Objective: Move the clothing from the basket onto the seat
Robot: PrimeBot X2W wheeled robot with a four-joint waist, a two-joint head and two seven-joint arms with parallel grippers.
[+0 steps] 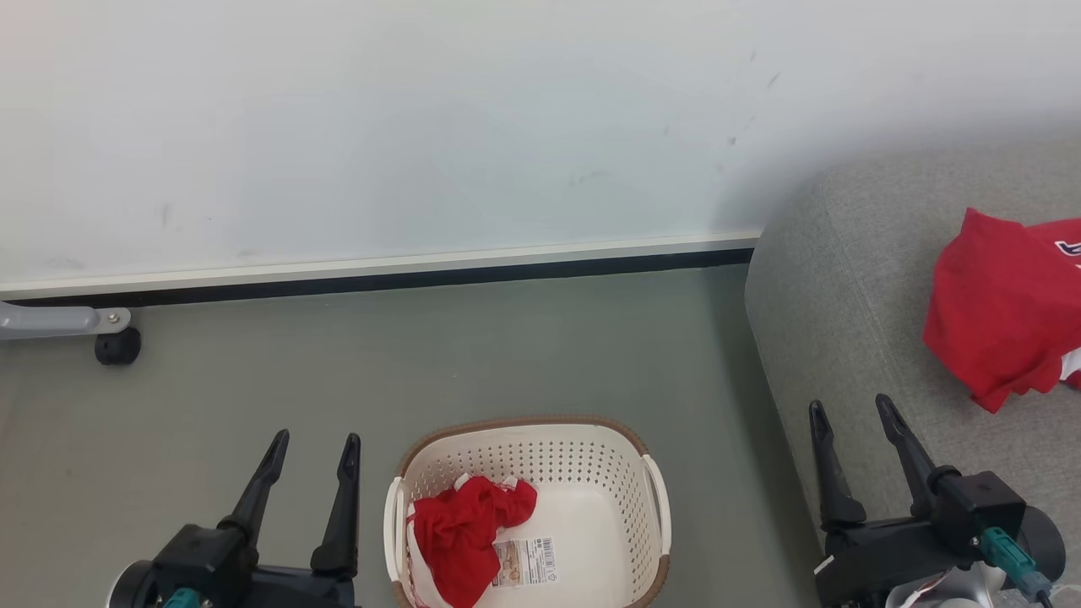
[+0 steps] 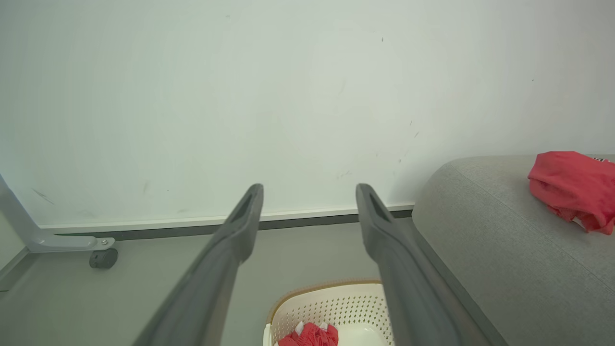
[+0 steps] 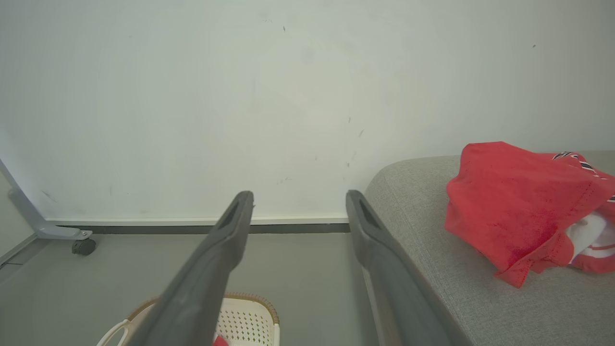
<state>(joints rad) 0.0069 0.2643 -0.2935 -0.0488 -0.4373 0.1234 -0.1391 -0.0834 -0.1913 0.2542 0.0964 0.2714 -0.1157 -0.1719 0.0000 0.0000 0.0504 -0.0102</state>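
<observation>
Head view: basket (image 1: 627, 507) label (image 1: 525, 563) — barcode, print illegible — beside red garment (image 1: 460, 528); left gripper (image 1: 317, 437), right gripper (image 1: 849, 403) both spread, empty.

Smooth perforated plastic is being shown by the basket (image 1: 540, 460), soft crumpled cloth by the garment (image 1: 464, 528) inside it, and matt woven fabric by the seat (image 1: 844, 287) beside it.

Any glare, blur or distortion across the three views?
Head view: wall washed out up top, soft shadow beside the seat, basket sharp. Left wrist view: left gripper blurs toward the lens. Right wrist view: right gripper likewise; red garment on the seat crisp.
</observation>
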